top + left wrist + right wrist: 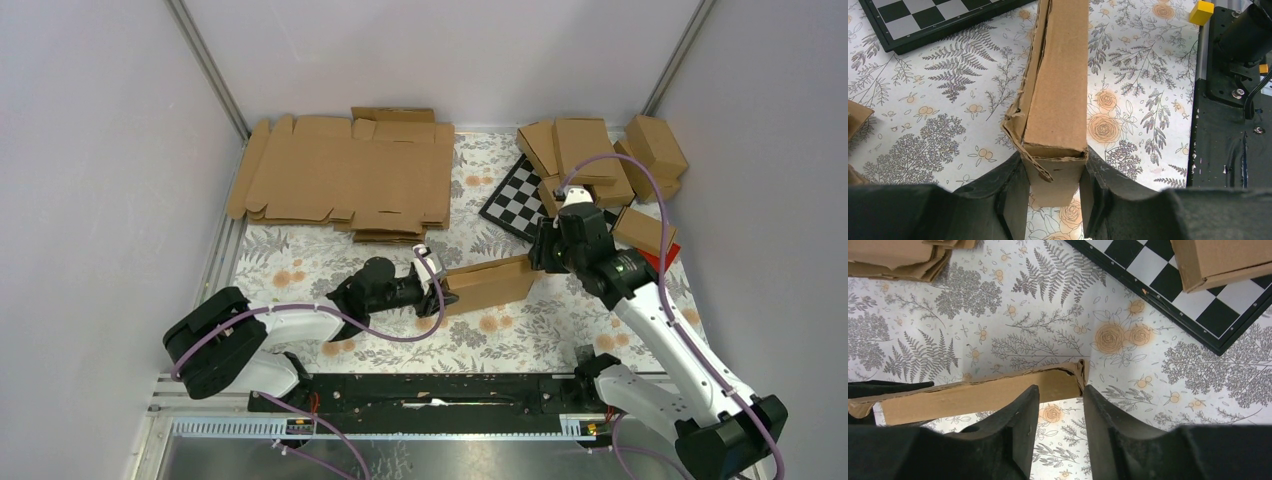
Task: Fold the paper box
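The paper box (pixel 1055 85) is plain, unprinted brown, and the cloth (pixel 300 262) is white, printed with grey ferns and orange roses. The board (pixel 515 195) is chequered black and white; the left gripper (pixel 1054 157) and right gripper (pixel 1061 390) are black, their cables (pixel 400 338) purple

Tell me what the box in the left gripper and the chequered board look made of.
The paper box: matte plain brown cardboard; ragged fibrous edges and creases at its end. The chequered board: rigid-looking, smooth black and white squares, dark rim; plastic or coated board, unclear.
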Robot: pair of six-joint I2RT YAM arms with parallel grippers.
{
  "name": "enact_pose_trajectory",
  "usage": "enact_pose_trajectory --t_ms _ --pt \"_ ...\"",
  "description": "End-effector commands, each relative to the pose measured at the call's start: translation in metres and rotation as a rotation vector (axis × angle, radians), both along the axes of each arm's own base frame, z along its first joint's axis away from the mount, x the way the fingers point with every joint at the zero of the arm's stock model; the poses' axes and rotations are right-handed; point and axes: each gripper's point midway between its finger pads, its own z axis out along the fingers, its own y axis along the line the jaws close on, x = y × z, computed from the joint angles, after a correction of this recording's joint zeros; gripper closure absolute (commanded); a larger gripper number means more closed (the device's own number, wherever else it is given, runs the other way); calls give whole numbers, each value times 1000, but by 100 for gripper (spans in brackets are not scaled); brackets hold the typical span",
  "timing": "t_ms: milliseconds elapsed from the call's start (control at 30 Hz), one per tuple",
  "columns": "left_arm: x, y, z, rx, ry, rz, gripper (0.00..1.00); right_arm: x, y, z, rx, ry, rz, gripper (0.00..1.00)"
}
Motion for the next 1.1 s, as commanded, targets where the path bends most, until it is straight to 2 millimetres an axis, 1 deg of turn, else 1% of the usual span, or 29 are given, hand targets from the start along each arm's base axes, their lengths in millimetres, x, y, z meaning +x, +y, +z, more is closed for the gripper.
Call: enact_pose_trajectory --t_ms 0,67,233,300,400,433,500,533,667,900,1000,1067 --pt "9 -1 15 -13 -57 27 85 4 -5 2 -71 4 27 59" --pt "9 -1 15 -12 -57 27 85 6 -5 -1 -89 11 40 61" --pt "8 -1 15 -11 -55 26 85 7 -4 -13 -120 53 61 62" --pt "9 -1 16 -12 -54 26 85 8 -4 -15 -127 61 57 68" --pt "8 -1 16 -13 -55 23 85 9 -7 -17 -140 61 46 73" --pt "8 -2 16 -13 -55 22 85 10 -7 -17 -143 61 45 77" --pt "8 -2 15 -11 -54 22 85 10 -7 -16 -142 61 47 89" --pt "8 -2 15 -10 -53 23 85 10 -6 -17 -140 62 48 92" --pt "9 -2 14 -7 -52 25 85 8 -7 -19 -141 69 48 99" --pt "11 -3 10 7 -44 34 85 2 -13 -29 -167 106 26 100" --pt "15 -2 10 13 -42 57 85 2 -11 -33 -169 125 41 100" --pt "19 1 11 7 -35 87 85 2 -10 -40 -173 143 49 100"
